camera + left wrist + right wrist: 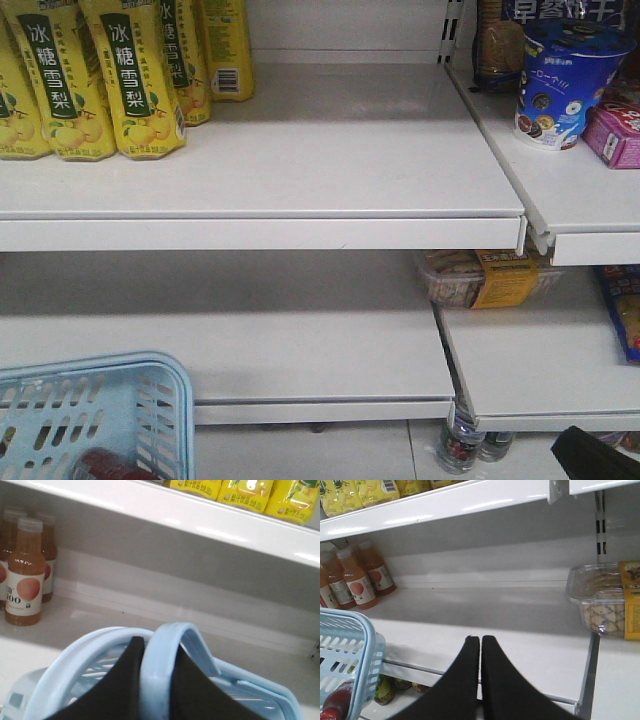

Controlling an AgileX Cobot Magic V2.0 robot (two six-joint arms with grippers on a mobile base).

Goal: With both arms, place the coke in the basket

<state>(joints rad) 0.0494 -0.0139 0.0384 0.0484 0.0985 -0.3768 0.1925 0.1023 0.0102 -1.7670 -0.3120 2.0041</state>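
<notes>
The left gripper (150, 680) is clamped on the thin hoop handles (162, 655) of the basket (100, 410). The coke (335, 705) lies inside the basket, against its near slotted wall. The right gripper (480, 650) hangs empty well to the right of the basket, fingertips pressed together, facing the lower shelf (485, 610).

Shop: stocked white shelves (300, 200), juice bottles (357, 580).
</notes>
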